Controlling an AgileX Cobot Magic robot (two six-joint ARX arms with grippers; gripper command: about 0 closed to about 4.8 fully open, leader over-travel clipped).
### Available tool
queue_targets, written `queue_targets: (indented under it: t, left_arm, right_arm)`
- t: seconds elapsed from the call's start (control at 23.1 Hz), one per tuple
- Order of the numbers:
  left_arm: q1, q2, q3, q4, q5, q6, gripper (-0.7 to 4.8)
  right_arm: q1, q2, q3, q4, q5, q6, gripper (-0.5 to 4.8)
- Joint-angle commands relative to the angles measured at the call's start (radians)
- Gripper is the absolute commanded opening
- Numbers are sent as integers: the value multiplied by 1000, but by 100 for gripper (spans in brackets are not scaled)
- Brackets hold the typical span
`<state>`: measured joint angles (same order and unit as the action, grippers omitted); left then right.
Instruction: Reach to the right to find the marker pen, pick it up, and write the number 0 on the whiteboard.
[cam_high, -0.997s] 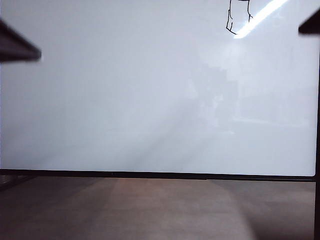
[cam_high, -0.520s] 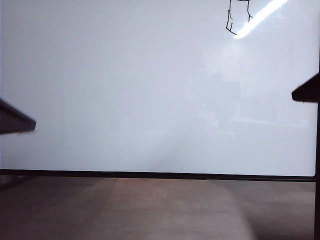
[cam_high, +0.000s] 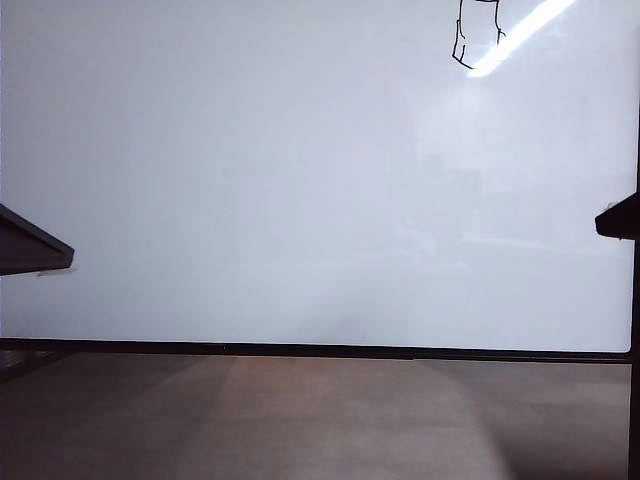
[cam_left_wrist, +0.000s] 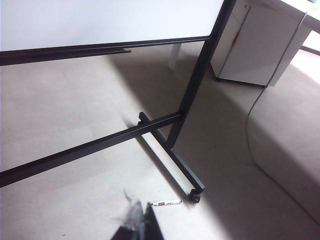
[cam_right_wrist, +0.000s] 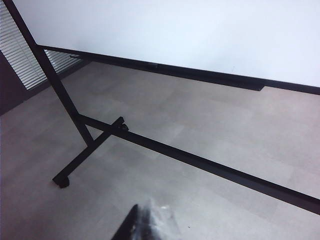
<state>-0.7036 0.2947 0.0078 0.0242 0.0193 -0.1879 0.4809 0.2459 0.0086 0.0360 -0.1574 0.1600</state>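
Two tools low, right tool (cam_right_wrist: 145, 225) closed, left tool (cam_left_wrist: 137, 225) grip unclear, marker pen (cam_left_wrist: 166, 203) on floor by the foot of the whiteboard stand

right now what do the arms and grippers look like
Little shows. In the exterior view each arm is a flat black wedge with a blunt tip, the left arm at the left edge, the right arm at the right. In the wrist views the left gripper and right gripper are dark, each with a blurred clear, glossy part. No cables or markings show.
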Motion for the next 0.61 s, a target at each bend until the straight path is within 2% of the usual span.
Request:
queue_targets:
  t: [0.04,0.13,0.22,0.48,0.61]
  left_arm:
    - [1,0,1,8,3,5,-5]
    - [19,-18,1,-1,12,5,-5]
    - [92,-50,1,-1,50,5,-5]
    - [469,-208,2,-3,72,5,-5]
    - [633,-274,2,-1,71,5,-5]
  right_arm:
    - [2,-6,-3,20,-1,-3,0]
    - [2,-7,-3,21,-1,-3,0]
    - [2,-9,-3,23,0,-3,0]
    - [-3,-60,-3,8,1,-3,0]
    - [-63,-164,-3,10,-2,-3,0]
